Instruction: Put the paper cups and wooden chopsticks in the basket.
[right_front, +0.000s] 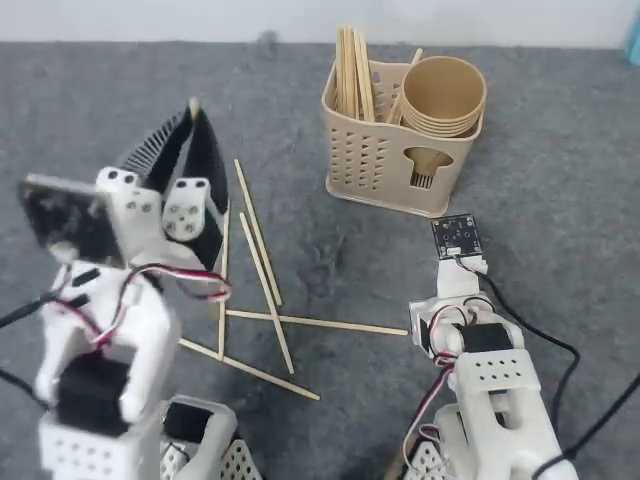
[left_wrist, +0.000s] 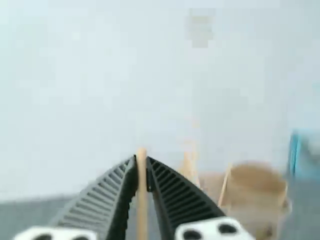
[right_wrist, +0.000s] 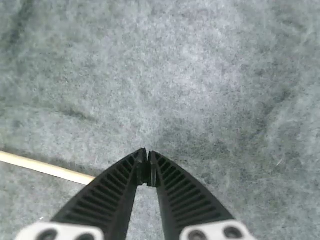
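Note:
My left gripper (right_front: 195, 118) is raised over the left of the grey mat, shut on a wooden chopstick (left_wrist: 141, 172) whose tip (right_front: 194, 103) pokes out past the fingertips. The beige basket (right_front: 372, 160) stands at the back right of centre. It holds a stack of paper cups (right_front: 443, 95) and several upright chopsticks (right_front: 352, 75). Several loose chopsticks (right_front: 266, 293) lie criss-crossed on the mat between the arms. My right gripper (right_wrist: 147, 156) is shut on nothing, just above the mat, with one chopstick (right_wrist: 45, 167) lying close beside it.
The grey mat (right_front: 560, 200) covers the table, with bare room to the right of the basket and along the back left. The right arm's base (right_front: 495, 400) sits at the front right, with cables trailing off to the right. A blue object (left_wrist: 305, 160) shows at the far right.

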